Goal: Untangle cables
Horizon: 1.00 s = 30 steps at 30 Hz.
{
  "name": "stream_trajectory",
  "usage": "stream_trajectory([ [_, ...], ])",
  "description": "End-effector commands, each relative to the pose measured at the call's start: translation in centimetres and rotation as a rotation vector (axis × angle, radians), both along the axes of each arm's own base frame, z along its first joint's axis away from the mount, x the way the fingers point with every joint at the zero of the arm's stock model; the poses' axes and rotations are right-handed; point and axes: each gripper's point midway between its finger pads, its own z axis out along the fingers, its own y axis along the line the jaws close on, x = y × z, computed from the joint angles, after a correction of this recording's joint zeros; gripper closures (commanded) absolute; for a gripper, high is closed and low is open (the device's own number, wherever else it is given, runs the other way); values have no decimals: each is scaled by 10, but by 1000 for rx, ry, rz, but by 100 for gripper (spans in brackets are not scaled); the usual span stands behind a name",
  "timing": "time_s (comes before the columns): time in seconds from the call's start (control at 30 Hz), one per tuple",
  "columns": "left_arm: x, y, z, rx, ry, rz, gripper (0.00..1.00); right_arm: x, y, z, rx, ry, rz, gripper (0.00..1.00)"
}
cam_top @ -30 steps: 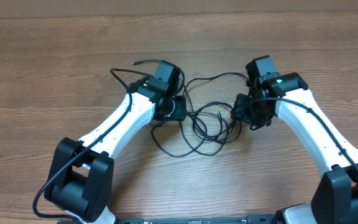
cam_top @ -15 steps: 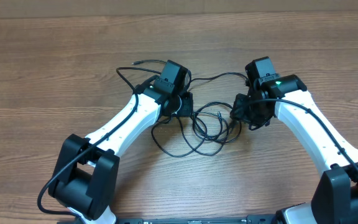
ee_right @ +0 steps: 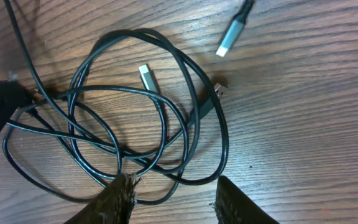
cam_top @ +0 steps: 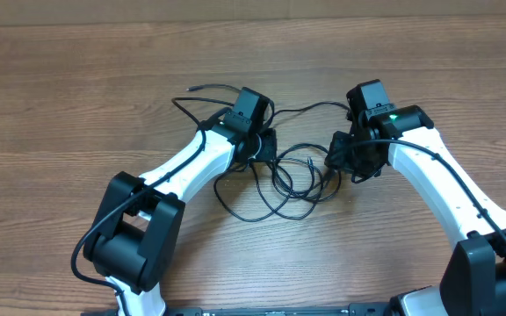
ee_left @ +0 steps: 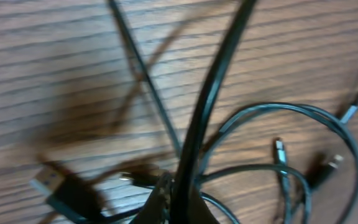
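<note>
Left end effector [ee_left: 179,202]: pressed together, pinching one strand of the cables [ee_left: 210,93], that strand running taut up and away from the tips; in overhead view, sitting at left edge of the bunch.

Right end effector [ee_right: 173,196]: spread, nothing between the fingers [ee_right: 120,193]; hovering over near edge of the loops, one strand passing close by one fingertip; contact there impossible to tell.

Cables lying on the worktop [cam_top: 77,105] between the two arms, in several overlapping loops with many crossings; silver plug [ee_right: 232,38] free and apart at top of right wrist view; second plug [ee_right: 146,76] inside the loops; small third end [ee_right: 219,90] against the outer loop. In overhead, loose tail [cam_top: 193,89] trailing out beyond left arm; another strand arcing across toward right arm.

Progress, as a judgement: early; bunch still looped and crossed, no cord laid out on its own. Only apparent gains are a grip on one strand and a couple of ends lying loose. Left to do: draw pinched strand out through the crossings, probably with right end effector pinning the rest; then same again per cord.

Worktop: brown wood grain, flat, matte; paler band along far edge in overhead, nature unclear; nothing more of the room in view.
</note>
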Motion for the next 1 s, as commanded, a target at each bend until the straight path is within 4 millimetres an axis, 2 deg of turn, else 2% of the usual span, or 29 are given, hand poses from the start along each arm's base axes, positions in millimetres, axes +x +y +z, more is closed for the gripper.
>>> stream_trajectory([
  [0.0,-6,-22,14,-117,28,-79,96,-6,5,-6,30,24,1,58],
  [0.07,-6,-31,27,-174,24,-117,96,-8,8,-8,48,34,5,58],
  [0.3,5,-37,83,-302,-41,-146,96,-13,20,-6,118,53,20,61],
  [0.57,14,-25,164,-418,-187,-159,96,-11,25,-5,133,46,13,61],
  [0.73,13,-18,204,-451,-282,-163,96,-13,35,-2,194,68,-9,61],
  [0.87,12,-17,224,-458,-357,-184,96,-13,44,3,251,73,4,61],
  [0.97,12,-17,227,-462,-367,-187,96,-12,51,6,291,68,13,61],
])
